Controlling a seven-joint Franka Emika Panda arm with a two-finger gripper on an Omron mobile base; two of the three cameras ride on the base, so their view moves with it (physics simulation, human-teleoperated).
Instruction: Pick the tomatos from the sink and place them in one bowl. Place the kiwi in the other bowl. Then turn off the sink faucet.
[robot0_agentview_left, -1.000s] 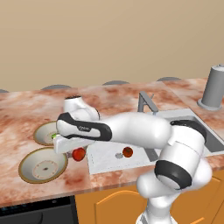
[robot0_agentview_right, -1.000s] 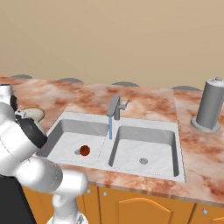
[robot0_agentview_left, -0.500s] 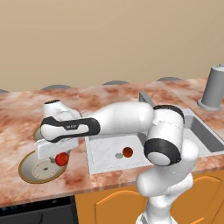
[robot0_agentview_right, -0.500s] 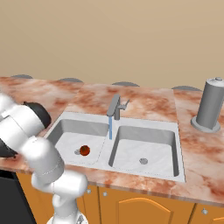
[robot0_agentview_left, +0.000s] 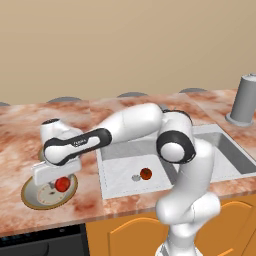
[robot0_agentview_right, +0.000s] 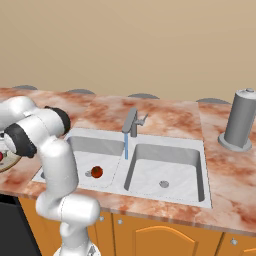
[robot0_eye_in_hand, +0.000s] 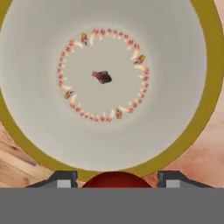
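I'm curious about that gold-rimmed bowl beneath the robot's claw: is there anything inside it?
The bowl holds nothing: just a white inside with a painted ring and a dark centre mark. A tomato, gripped in the claw, hangs above it. The claw covers part of the far rim.

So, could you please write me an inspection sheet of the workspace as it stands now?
Surface: marbled counter, double sink set in it.
Job's things: one tomato gripped above the gold-rimmed bowl; second tomato in the left basin; faucet running.
Clutter: grey canister on the counter, right.
Grippers: gripper shut on a tomato over the bowl.
Cables: nothing seen.
Surroundings: beige wall, orange cabinet fronts.
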